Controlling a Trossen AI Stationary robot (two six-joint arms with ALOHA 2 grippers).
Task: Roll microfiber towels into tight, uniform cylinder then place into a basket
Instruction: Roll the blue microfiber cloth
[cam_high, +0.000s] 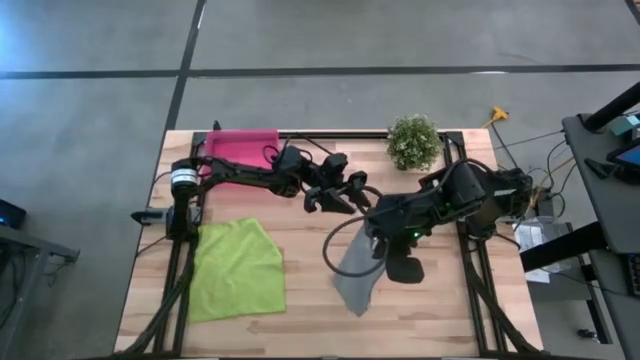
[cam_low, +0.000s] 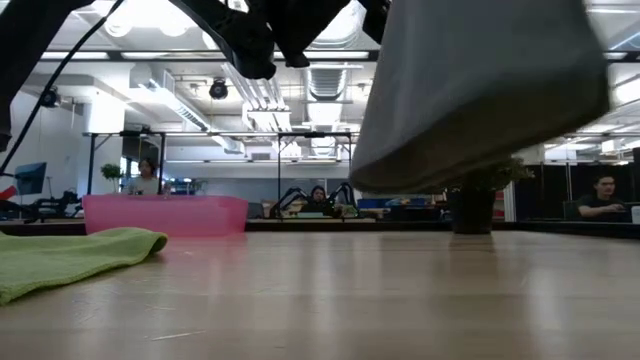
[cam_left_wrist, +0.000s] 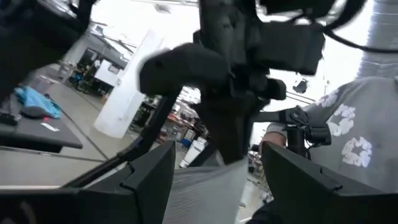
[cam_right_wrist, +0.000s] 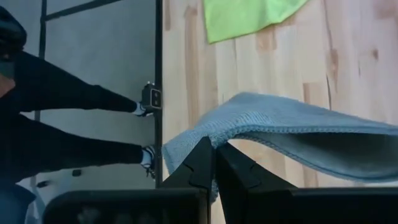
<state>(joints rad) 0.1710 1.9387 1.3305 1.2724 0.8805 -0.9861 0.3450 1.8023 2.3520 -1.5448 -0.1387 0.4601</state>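
1. Overhead, the right hand hangs over mid-bench, clamped on the grey towel, which droops from it toward the near edge. The left hand sits just beside it, toward the pink basket at the far left corner. The green towel lies flat on the bench at the left, well apart from the grey one. A potted plant stands at the far edge.

2. Low view: the grey towel hangs clear of the wood, a gap this view alone shows. The basket holds no towel that can be seen, and the green towel lies slack.

3. Left wrist view: the left hand's fingers stand apart with nothing between them; a pale ribbed edge, probably the grey towel, shows beyond. The right arm fills the middle.

4. Right wrist view: the right fingers pinch the towel's edge near a corner, shut tight on it, and the cloth drapes away in a fold. Only here is the pinch itself plain.

5. Judgement: rolling has not started. To do it well, the left hand should take a second corner, so both can lay the grey towel flat and square on the bench; a crooked or bunched spread would give a loose, uneven roll.
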